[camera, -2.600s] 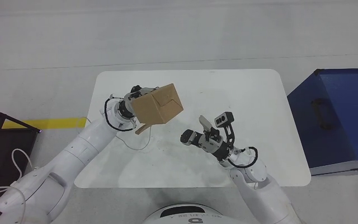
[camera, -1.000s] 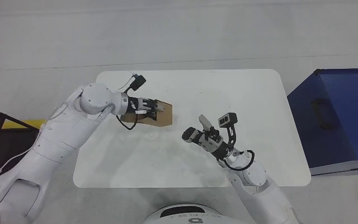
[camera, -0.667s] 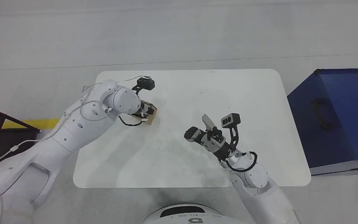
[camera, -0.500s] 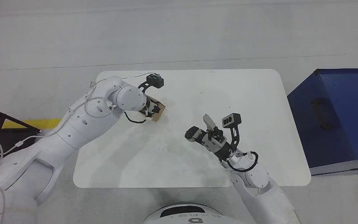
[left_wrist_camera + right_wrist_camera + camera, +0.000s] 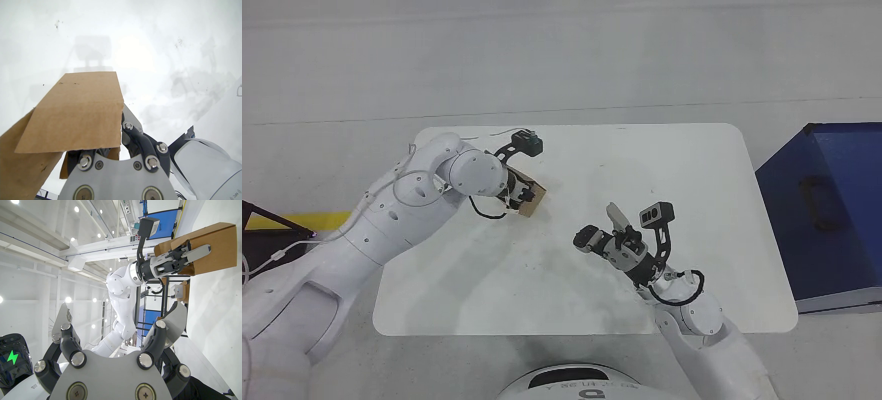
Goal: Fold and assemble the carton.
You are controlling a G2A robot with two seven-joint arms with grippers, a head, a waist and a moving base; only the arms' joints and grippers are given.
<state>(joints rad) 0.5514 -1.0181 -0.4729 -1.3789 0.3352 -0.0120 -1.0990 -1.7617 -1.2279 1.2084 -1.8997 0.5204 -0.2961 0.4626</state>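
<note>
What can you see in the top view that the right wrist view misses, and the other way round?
Top view: the full outline of the white table, a blue container beside it and a yellow floor stripe. Right wrist view: ceiling lights and, side-on, a finger of the left gripper pressed against the outside of a carton wall. Both: the carton held by the left gripper, and the right gripper, open and holding nothing.
</note>
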